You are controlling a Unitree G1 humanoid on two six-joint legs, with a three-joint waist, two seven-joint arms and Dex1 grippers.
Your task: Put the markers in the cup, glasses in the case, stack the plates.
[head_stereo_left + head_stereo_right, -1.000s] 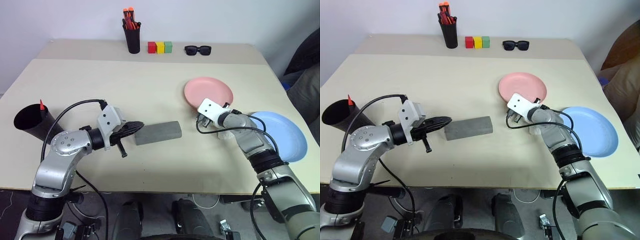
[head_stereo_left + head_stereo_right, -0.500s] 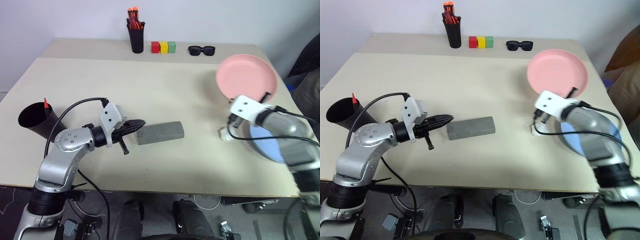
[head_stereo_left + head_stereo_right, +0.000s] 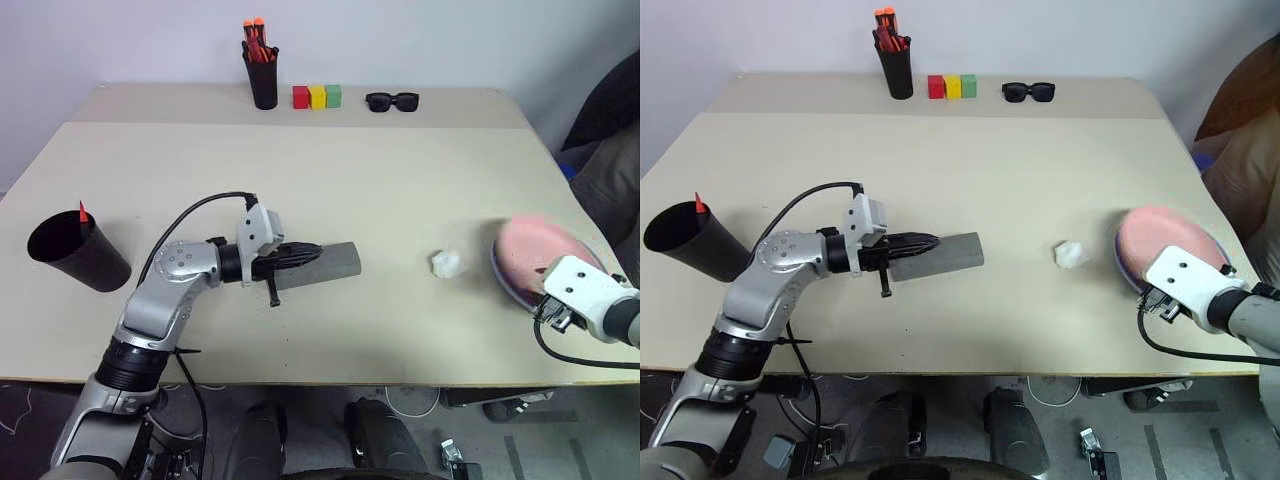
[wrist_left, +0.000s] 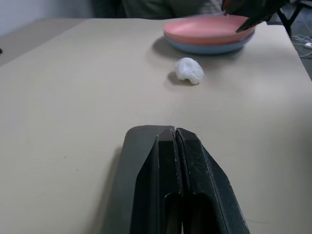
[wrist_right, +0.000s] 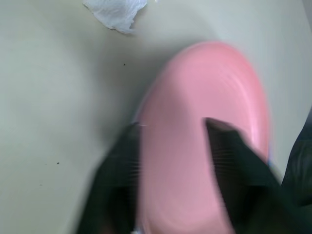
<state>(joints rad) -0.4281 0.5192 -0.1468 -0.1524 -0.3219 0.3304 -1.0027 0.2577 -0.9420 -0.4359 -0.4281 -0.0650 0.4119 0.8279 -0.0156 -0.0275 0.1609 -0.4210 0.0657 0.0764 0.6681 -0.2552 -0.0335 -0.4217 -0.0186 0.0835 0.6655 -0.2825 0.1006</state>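
The salmon pink plate lies on the light blue plate at the table's right edge. My right gripper hovers just above the pink plate, open, with both fingers over its near part. The grey case lies closed in the middle of the table. My left gripper is shut, and its fingers lie flat over the case's left end. The black cup stands at the left edge with a red marker tip poking out. The glasses lie at the back of the table.
A crumpled white paper wad lies between the case and the plates. Along the back stand a black pen holder with orange-capped pens, three coloured blocks and black sunglasses.
My right gripper carried the pink plate from mid-table to the right, set it on the blue plate and opened. My left gripper slid right onto the case.
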